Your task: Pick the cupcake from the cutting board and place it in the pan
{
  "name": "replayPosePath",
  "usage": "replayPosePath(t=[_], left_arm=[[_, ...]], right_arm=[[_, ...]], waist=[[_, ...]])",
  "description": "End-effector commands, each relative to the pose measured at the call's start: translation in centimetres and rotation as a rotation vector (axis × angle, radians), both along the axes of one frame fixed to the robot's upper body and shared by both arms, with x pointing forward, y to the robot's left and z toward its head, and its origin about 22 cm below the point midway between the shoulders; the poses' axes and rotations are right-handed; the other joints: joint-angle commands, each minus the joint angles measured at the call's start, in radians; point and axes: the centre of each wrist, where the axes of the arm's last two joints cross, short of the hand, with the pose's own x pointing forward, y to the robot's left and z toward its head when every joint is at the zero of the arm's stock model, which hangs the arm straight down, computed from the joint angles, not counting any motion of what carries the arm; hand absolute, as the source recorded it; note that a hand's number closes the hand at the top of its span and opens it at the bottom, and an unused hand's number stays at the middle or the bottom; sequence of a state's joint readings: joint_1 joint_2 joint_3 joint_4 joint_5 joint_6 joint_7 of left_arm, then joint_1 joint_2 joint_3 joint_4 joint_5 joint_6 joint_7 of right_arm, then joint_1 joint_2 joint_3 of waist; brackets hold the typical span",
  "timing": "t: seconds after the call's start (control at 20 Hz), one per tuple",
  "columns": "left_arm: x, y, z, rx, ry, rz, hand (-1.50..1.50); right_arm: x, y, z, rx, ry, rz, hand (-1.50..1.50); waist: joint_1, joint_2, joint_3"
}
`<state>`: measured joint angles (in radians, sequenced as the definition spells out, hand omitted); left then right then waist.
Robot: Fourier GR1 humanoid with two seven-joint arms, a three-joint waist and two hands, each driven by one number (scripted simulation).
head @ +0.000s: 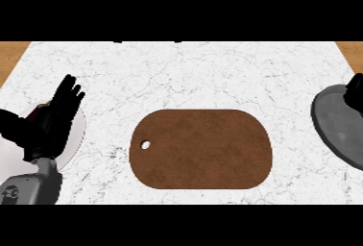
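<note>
Cutting board bare, long axis left-right; right hand over pan.

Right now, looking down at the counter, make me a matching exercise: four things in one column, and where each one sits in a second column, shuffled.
Column one
1. brown rounded wooden cutting board
2. grey round pan
3. white round plate
4. black left hand

Column two
A. at the view's right edge
B. fingers straight, over the plate
C. middle of the counter
D. left edge, partly hidden

Pairs: 1-C, 2-A, 3-D, 4-B
</note>
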<state>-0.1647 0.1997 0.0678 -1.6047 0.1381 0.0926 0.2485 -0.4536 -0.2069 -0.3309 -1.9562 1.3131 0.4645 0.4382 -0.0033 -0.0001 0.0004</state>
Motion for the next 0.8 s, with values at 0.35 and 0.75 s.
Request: replayPosePath(t=[0.35,0.75], left_arm=[[-1.2,0.2,0.8,0.011,-0.011,-0.001,0.0],[0.7,-0.3,0.7,-0.006,0.0,-0.017,0.0]], right_arm=[[1.5,-13.3,-4.6,0.068,-0.055,-0.035,1.5],[3.8,-17.4,-10.9,0.12,0.021,0.081,1.5]], waist=[[0.011,0.002,0.0],[0.014,0.004,0.001]])
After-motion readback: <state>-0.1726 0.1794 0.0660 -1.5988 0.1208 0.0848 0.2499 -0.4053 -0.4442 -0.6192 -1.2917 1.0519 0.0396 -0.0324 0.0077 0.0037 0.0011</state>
